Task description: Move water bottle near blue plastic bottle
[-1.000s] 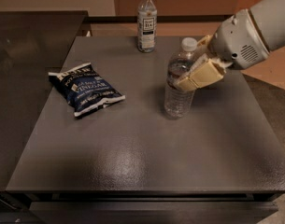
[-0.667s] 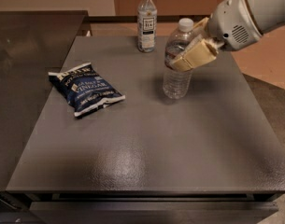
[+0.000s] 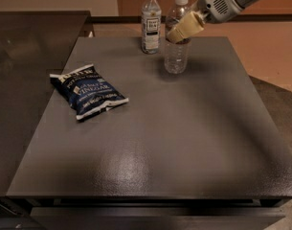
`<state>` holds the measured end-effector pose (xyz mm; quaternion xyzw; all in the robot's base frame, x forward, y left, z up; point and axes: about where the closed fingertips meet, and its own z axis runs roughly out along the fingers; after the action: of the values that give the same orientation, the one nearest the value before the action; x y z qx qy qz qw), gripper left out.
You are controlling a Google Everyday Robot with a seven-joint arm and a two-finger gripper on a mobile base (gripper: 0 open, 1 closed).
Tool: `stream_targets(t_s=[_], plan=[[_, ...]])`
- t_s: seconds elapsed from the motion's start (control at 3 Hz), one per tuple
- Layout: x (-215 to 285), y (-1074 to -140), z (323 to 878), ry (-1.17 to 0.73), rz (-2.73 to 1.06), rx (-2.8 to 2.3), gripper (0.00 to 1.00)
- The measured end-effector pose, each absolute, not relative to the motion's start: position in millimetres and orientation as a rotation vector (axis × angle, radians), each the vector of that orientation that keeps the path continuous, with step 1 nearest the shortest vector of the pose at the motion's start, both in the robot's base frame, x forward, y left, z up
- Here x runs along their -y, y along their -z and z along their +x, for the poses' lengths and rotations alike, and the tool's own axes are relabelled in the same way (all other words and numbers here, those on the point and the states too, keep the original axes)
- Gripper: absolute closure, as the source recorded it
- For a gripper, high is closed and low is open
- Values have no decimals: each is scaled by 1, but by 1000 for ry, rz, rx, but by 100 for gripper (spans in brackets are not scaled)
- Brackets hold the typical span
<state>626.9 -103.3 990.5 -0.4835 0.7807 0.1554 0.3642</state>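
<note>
The water bottle is a wide clear ribbed bottle with a white cap, upright at the far middle of the dark table. My gripper reaches in from the upper right and is shut on the bottle's upper body, its tan fingers covering the label. The blue plastic bottle is slim with a white cap and a tall white label with a dark mark. It stands upright just left of the water bottle, a small gap between them.
A dark blue chip bag lies flat on the left part of the table. A darker glossy counter adjoins the table's left side. The arm's grey wrist hangs over the far right corner.
My gripper has carried the water bottle away from the table's middle toward the far edge and leftward, ending close beside the blue plastic bottle. The chip bag has not moved.
</note>
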Motion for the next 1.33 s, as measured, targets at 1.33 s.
stream_targets(t_s=[1.33], plan=[[105,-953,740,-449,-1106,-2096,83]])
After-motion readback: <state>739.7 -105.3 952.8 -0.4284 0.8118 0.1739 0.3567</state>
